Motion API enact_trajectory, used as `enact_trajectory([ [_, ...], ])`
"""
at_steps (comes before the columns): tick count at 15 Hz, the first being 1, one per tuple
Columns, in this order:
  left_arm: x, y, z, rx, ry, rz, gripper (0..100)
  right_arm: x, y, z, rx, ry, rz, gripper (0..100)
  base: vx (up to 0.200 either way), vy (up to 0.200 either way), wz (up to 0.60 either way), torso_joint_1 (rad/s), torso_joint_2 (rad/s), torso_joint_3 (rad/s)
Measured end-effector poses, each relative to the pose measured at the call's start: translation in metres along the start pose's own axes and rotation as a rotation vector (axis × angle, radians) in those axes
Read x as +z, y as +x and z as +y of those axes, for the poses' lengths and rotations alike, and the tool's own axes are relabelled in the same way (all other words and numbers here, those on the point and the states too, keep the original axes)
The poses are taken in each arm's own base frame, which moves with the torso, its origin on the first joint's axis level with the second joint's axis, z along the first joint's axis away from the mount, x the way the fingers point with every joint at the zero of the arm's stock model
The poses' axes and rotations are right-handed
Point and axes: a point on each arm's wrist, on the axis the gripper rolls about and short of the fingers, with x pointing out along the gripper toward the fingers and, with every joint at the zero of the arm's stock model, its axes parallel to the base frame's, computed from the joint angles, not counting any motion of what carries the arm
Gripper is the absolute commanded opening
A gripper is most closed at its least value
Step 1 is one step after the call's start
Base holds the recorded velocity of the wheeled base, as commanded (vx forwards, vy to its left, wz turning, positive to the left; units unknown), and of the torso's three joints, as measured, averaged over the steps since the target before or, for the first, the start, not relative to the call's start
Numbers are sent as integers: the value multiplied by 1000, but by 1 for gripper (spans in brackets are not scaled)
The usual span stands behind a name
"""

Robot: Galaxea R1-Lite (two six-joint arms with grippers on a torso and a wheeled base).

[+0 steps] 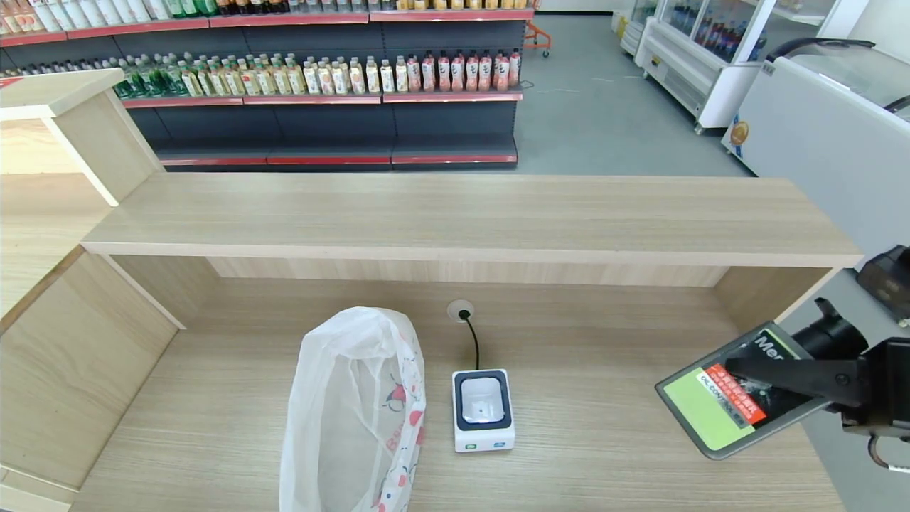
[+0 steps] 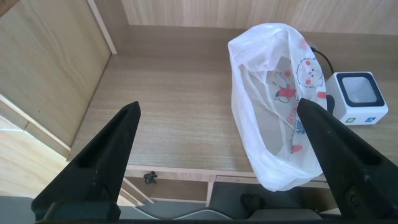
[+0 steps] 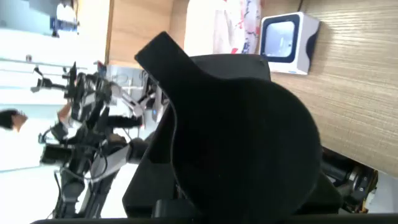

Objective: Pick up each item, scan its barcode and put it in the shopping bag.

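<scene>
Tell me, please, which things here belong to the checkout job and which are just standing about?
Part of the job:
- packet, held in the right gripper
- scanner on the counter
- shopping bag, standing open beside the scanner

Just standing about:
- bottle shelves behind the counter
- freezers off to the right

Light wooden worktop with raised ledge at back; beyond, red-edged shelves of bottles; white freezers at right; grey floor between.
</scene>
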Motion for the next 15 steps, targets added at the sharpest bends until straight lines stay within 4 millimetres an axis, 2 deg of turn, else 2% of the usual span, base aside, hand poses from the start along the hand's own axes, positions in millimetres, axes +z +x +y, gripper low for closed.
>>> enact_trajectory([
  [5,0,0,0,0,1,0,100,-12,11,-13,-56,19,10,0,0,0,0,0,0,0],
  [11,0,0,0,0,1,0,100,-22,17,-14,-68,23,51,0,0,0,0,0,0,0],
  [15,0,0,0,-1,2,0,100,-20,19,-15,-68,23,54,0,0,200,0,4,1,0],
])
